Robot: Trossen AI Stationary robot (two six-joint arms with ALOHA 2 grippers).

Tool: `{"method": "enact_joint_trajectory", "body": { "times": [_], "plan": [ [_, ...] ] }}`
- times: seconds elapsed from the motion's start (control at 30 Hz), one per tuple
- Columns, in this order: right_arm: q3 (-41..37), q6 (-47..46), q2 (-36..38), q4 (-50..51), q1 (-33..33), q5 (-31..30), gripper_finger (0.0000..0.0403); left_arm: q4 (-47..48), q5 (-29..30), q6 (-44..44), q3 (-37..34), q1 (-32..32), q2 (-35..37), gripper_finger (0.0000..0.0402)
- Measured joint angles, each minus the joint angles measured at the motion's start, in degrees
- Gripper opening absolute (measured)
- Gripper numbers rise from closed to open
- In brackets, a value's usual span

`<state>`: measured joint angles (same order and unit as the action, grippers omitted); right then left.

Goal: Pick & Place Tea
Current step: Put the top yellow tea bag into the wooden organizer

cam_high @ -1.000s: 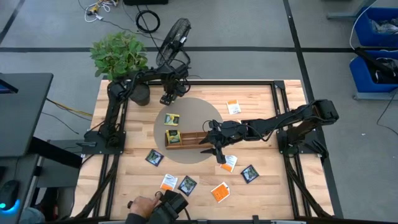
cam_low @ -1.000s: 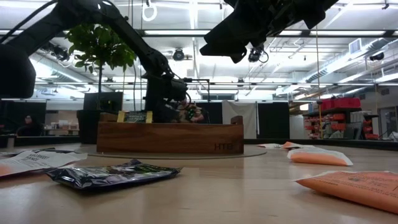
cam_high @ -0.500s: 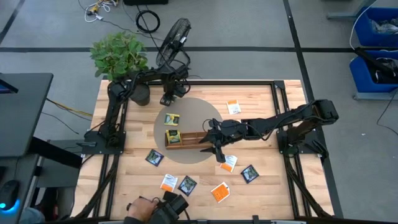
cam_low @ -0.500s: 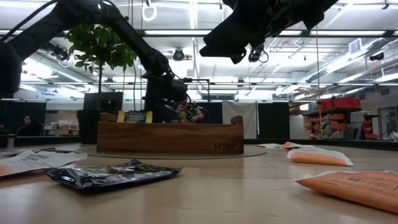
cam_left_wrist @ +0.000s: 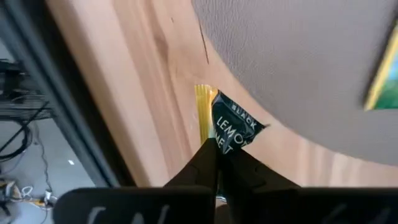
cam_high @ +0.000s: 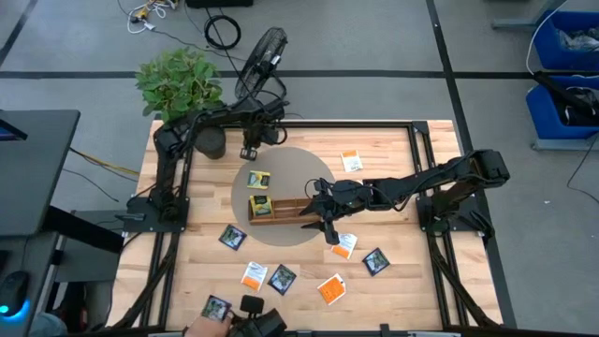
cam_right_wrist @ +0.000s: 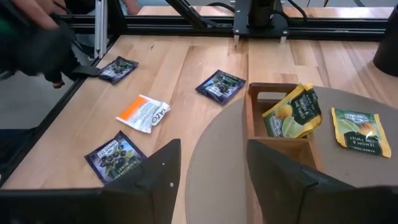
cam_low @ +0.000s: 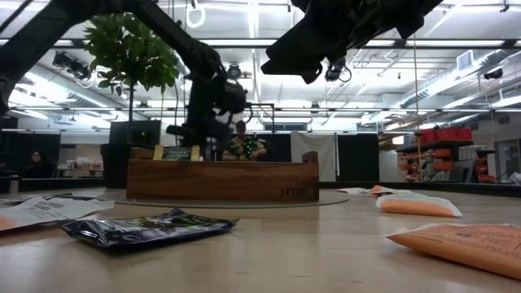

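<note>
Yellow-green lemon sachet (cam_left_wrist: pixel 235 127) pinched by one edge between the pressed-together fingers of the left tool (cam_left_wrist: pixel 214 155), over the line where round grey mat (cam_left_wrist: pixel 298 56) meets pale wood surface (cam_left_wrist: pixel 124 74). Sits upper centre-left in the high view, just right of the potted plant (cam_high: pixel 178 82).

Second yellow-green sachet (cam_high: pixel 258 179) flat on the mat, left of frame centre. Third yellow-green sachet (cam_high: pixel 261 205) propped in the left end compartment of the brown wooden tray (cam_high: pixel 290 210).

Right tool (cam_high: pixel 323 223) half open, gripping nothing, above the tray's right end at frame centre.

Orange-and-white sachets (cam_high: pixel 331 288) and navy sachets (cam_high: pixel 376 261) scattered flat across the lower half of the surface.

At the bottom edge, a person's hand (cam_high: pixel 198 325) beside one more navy packet (cam_high: pixel 216 307).
</note>
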<state>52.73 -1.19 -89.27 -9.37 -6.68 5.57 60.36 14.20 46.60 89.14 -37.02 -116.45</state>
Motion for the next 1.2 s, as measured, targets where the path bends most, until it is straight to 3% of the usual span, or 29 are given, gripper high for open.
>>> {"method": "enact_joint_trajectory", "body": {
  "times": [0.33,0.6,0.77,0.97,1.2],
  "plan": [
    [0.0,-3.6,0.0,2.4,-2.0,-0.6,0.0191,1.2,0.7,-16.4,0.1,8.9,11.7,0.0008],
    [0.0,-6.5,0.0,4.2,-5.9,-7.7,0.0191,0.2,3.5,-30.9,0.1,21.0,22.5,0.0006],
    [0.0,-7.6,1.4,2.2,-8.9,-16.4,0.0191,0.3,11.5,-39.4,0.1,30.7,26.8,0.0005],
    [0.0,-6.6,2.9,-5.7,-11.7,-35.4,0.0191,0.0,28.1,-48.4,0.1,42.0,28.1,0.0006],
    [0.0,-1.6,2.9,-18.7,-11.6,-37.6,0.0191,-0.5,42.6,-58.6,0.2,51.2,27.6,0.0008]
  ]
}}
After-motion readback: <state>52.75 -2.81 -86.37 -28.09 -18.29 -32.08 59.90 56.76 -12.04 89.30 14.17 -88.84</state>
